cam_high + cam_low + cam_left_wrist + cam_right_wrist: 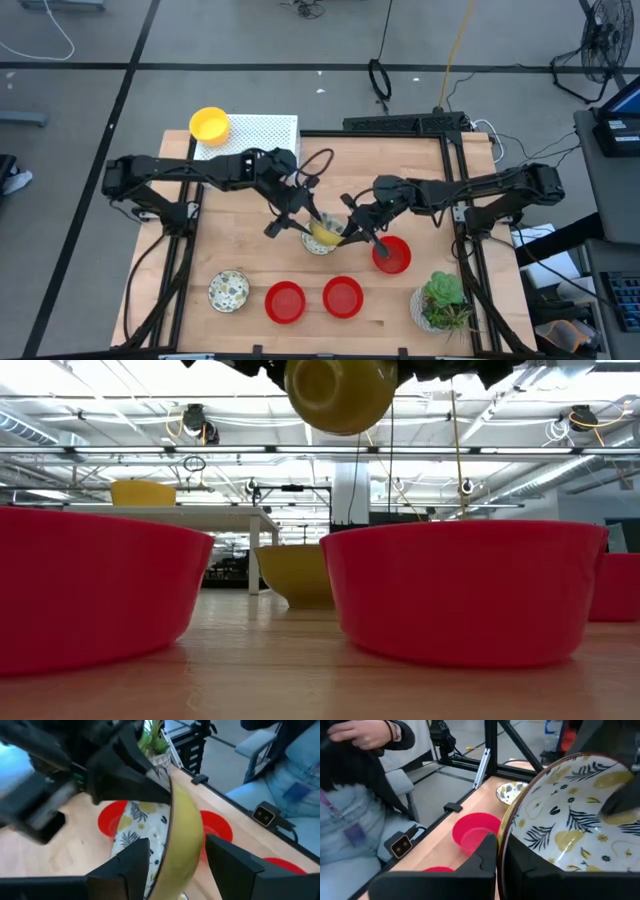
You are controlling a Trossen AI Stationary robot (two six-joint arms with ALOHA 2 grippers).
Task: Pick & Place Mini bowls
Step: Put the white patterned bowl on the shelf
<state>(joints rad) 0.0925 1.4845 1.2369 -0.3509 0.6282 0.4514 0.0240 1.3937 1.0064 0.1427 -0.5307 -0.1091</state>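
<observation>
A mini bowl point(340, 390), yellow outside with a white leaf-patterned inside point(570, 810), hangs tilted in the air between both grippers at the table's middle. My right gripper point(501, 851) is shut on its rim. My left gripper point(177, 855) is open, with one finger on either side of the opposite wall point(186, 830). A second yellow-sided bowl point(295, 575) stands on its base on the table right below. Also on the table are three red bowls point(285, 301) point(343, 296) point(391, 254) and a patterned one point(229, 291). A plain yellow bowl point(209, 124) sits on a white box. My right gripper pinches the lifted bowl's rim point(506, 827) with one finger inside and one outside, coming from the table's right. The bowl is clear of the table and tipped on edge. My left gripper straddles the opposite rim; whether its fingers touch the wall, I cannot tell.
A potted plant point(440, 300) stands at the near right corner, close to one red bowl. The white perforated box point(258, 130) sits at the far left edge. A seated person point(365, 795) is beside the table. Bare wood point(230, 230) lies left of the held bowl.
</observation>
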